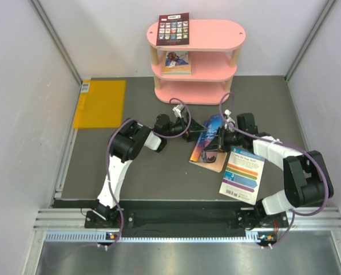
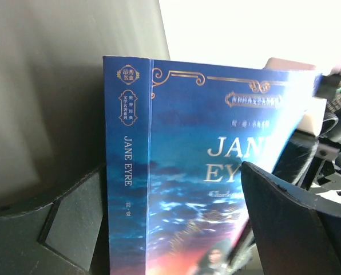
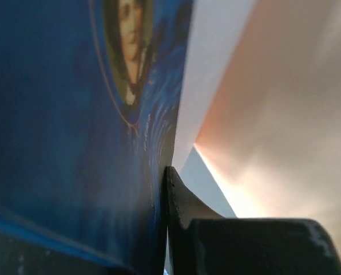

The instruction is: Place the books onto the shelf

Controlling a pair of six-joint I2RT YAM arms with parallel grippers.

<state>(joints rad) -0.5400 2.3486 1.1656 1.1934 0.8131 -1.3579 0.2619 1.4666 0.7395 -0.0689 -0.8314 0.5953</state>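
The blue sunset-cover book (image 1: 207,136) stands tilted on edge in the middle of the floor. My right gripper (image 1: 218,140) is shut on its cover; in the right wrist view one fingertip (image 3: 181,212) presses the blue cover (image 3: 73,132) and the other finger is hidden behind it. My left gripper (image 1: 186,122) is open, its wide-apart fingers (image 2: 290,223) straddling the book's spine (image 2: 126,166). Under the blue cover the book's peach-orange pages show. A white colour-striped book (image 1: 243,174) lies beside the right arm. The pink shelf (image 1: 216,28) holds a dark red picture-grid book (image 1: 174,29) on top and another book (image 1: 176,62) on its middle tier.
A flat yellow-orange rectangle (image 1: 100,103) lies on the dark floor at the far left. Pale walls enclose the floor on three sides. The arms' cables (image 1: 179,106) loop just in front of the shelf's bottom tier.
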